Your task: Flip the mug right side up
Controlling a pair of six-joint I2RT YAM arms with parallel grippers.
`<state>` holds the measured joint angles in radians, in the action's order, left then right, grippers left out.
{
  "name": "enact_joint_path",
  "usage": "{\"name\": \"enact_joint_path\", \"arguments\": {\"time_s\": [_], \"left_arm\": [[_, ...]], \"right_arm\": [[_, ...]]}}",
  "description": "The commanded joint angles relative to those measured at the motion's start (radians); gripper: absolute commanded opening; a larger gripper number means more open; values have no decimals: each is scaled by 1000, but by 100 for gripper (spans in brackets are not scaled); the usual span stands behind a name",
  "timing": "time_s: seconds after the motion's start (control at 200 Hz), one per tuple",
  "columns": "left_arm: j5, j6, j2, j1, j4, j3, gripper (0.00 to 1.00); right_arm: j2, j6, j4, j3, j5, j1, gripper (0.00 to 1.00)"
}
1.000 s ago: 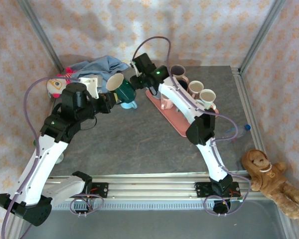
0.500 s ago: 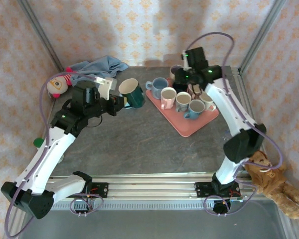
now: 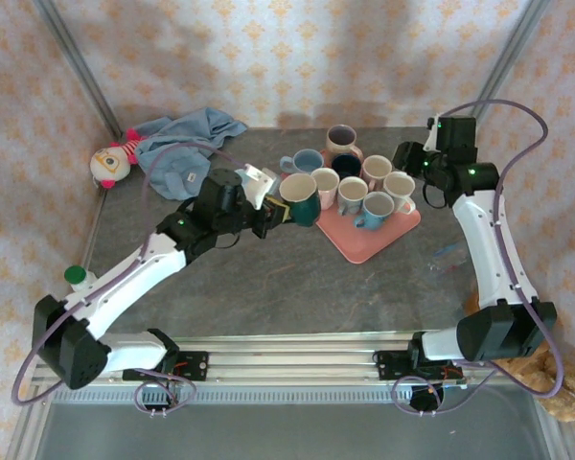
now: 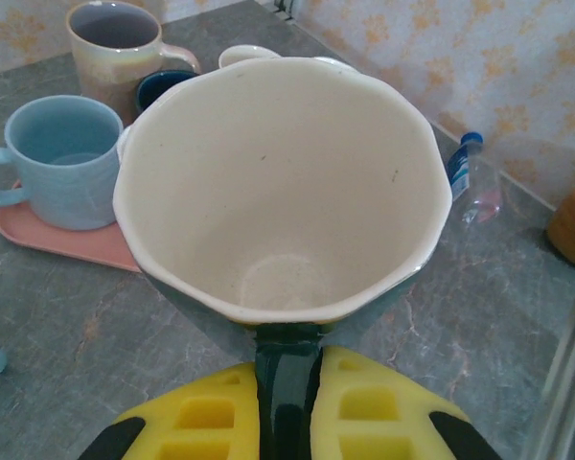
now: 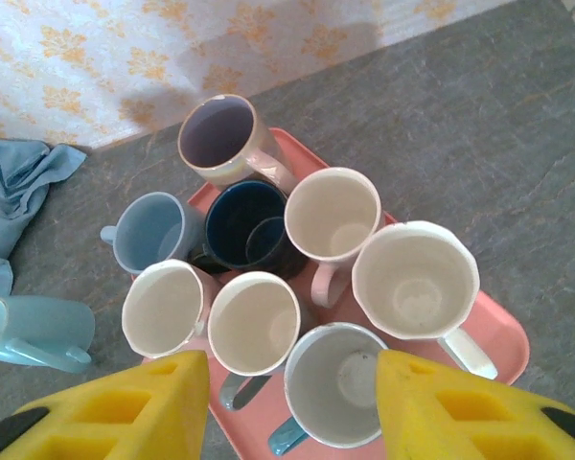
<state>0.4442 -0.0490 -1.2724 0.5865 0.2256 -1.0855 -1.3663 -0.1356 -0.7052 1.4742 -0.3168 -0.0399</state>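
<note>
Mug (image 4: 283,192), dark green: handle pinched in left tool (image 4: 287,402), mouth facing wrist for uprighting. Right tool (image 5: 292,402) wide, empty, pink tray (image 5: 506,343) below.

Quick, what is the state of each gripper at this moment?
Left gripper: closed on the handle of the dark green ceramic mug with cream inside.
Right gripper: open, holding nothing.
</note>
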Motion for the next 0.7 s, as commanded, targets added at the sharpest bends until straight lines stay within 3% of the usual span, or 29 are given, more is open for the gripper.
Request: {"name": "enact_joint_path", "arguments": {"time_s": [0.0,0.385,0.696], "left_arm": [[-43,56,-18,42,-211,-17,0],[-147,109,-162,128,-404,63,0],[-223,107,-309,139,-517,42,0]], "right_arm": [[22,-50,46,-32,-46,27,49],[62,-81,84,-142,-63,60,52],[23,-150,79,-97,-162,64,54]]}}
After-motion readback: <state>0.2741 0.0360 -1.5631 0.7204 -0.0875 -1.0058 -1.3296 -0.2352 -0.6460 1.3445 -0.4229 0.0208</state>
